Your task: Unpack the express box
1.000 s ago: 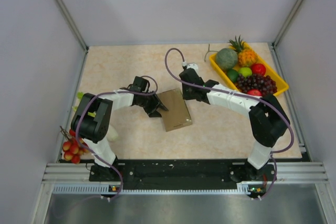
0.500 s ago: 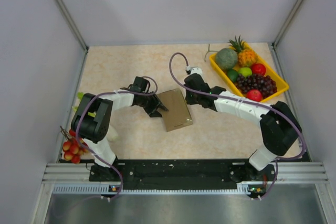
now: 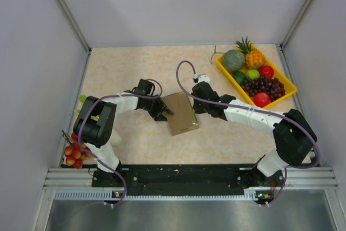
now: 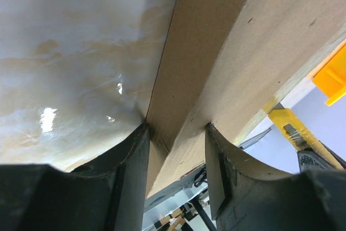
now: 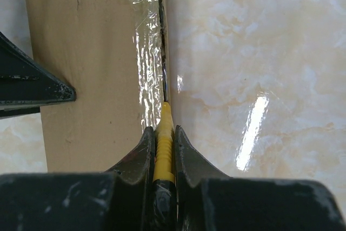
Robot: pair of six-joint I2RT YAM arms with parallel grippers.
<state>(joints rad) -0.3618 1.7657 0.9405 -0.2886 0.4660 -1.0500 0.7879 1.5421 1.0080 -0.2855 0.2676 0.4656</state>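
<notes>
Right hand [image 5: 162, 136] with knife [image 5: 164, 113] farther along express box [image 5: 86, 63]

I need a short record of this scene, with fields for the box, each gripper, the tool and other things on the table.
box: express box, flat on the table, lid closed
seal: clear tape along one edge seam
left gripper: closed on the box's edge
right gripper: closed on a yellow knife
tool position: knife tip at the taped seam
other: yellow fruit tray at the far right, apart from the box
</notes>
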